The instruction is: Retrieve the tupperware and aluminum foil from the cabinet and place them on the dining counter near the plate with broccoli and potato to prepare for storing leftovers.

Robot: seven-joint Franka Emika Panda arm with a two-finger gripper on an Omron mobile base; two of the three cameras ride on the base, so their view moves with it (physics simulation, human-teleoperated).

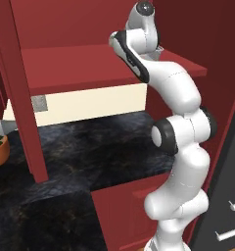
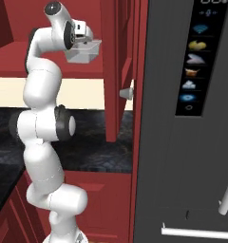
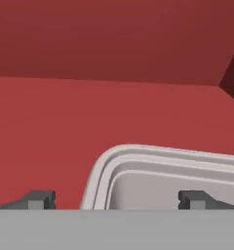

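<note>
So far nothing looks delivered: the tupperware (image 3: 172, 180) sits on the cabinet (image 3: 65, 127) shelf toward its right side, and the gripper (image 3: 116, 199) hovers over its near rim, fingers spread and empty. Foil and placing remain.

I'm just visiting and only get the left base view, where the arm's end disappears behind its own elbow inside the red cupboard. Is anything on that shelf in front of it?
Observer: Yes. The hand view shows a pale, rimmed tupperware lying on the red shelf of the cabinet.
Operator: Has the robot got hold of it?
Observer: No. The gripper is open, with one tip over bare shelf and the other over the container's near corner.
Operator: And that dark panel on my right edge?
Observer: In the right base view it is a tall dark grey appliance with a column of small icons near its top.
</note>
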